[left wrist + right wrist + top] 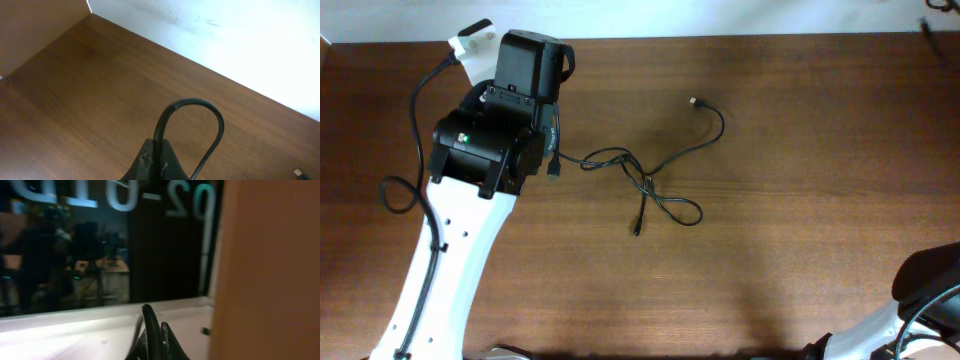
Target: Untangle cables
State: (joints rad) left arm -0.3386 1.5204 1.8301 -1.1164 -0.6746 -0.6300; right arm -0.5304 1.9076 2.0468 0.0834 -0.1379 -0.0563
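Note:
The cables [650, 185] are thin black cords lying tangled at the middle of the brown table. One metal plug [693, 101] lies at the back and another plug end [636, 230] at the front. One cord runs left to my left gripper [551, 158], which is mostly hidden under its wrist. In the left wrist view the left gripper [161, 150] is shut on a cord that arches up in a loop [192, 102]. A plug tip [298, 173] shows at the lower right. My right gripper [159, 330] is shut, off the table, facing a dark window.
The left arm [450, 250] reaches in from the front left, with its own thicker wire [415, 130] beside it. The right arm's base [930, 290] sits at the front right corner. A white wall [225, 35] borders the table's far edge.

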